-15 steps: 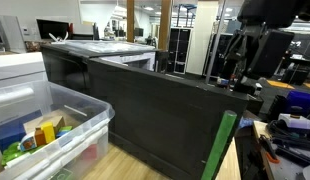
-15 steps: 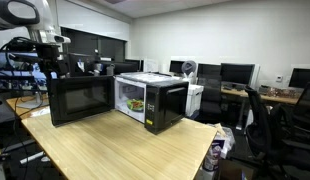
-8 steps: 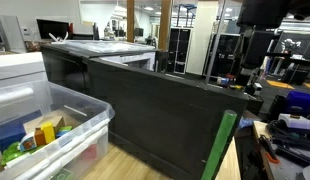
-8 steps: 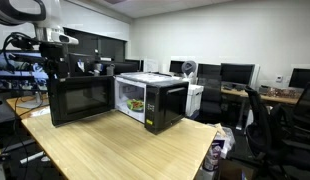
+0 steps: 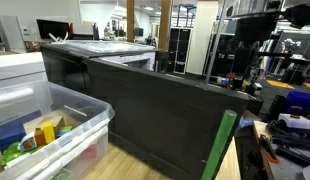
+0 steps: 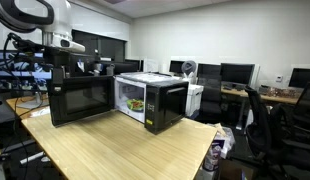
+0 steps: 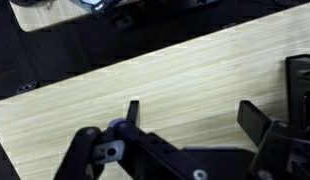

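Jaws gape wide over table (image 7: 195,70) in wrist view; an exterior view adds open microwave (image 6: 165,105)

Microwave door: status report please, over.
Hand open, empty, above table. Microwave door wide open, hand near its free edge. Nothing seen between them.

arm: high | gripper (image 7: 189,110): pointing down, jaws wide apart, apparently empty

Obstacle: microwave door (image 6: 80,100), swung open, upright just beside the claw (image 7: 189,106). Free: bare bench (image 6: 125,150) before the door and microwave (image 6: 160,100), and beneath the wide-spread claw.
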Action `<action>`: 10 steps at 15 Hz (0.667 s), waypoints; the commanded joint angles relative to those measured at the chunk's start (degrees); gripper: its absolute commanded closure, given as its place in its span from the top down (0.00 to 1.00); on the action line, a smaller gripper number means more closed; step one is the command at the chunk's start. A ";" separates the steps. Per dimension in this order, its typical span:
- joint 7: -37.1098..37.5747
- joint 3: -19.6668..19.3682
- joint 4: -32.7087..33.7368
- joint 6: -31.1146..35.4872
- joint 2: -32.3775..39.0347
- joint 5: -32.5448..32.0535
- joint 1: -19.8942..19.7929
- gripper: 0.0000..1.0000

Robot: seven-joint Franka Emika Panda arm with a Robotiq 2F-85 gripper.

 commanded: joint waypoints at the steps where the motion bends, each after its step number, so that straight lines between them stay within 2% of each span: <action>1: 8.17 2.81 0.17 -1.12 2.26 -1.49 -2.02 1.00; 2: 8.84 2.98 0.25 -0.87 2.33 -1.96 -2.03 1.00; 3: 6.11 1.53 0.06 -0.60 1.64 -0.98 -0.88 1.00; 10: 7.68 1.50 0.12 -1.79 2.14 -0.25 -1.11 1.00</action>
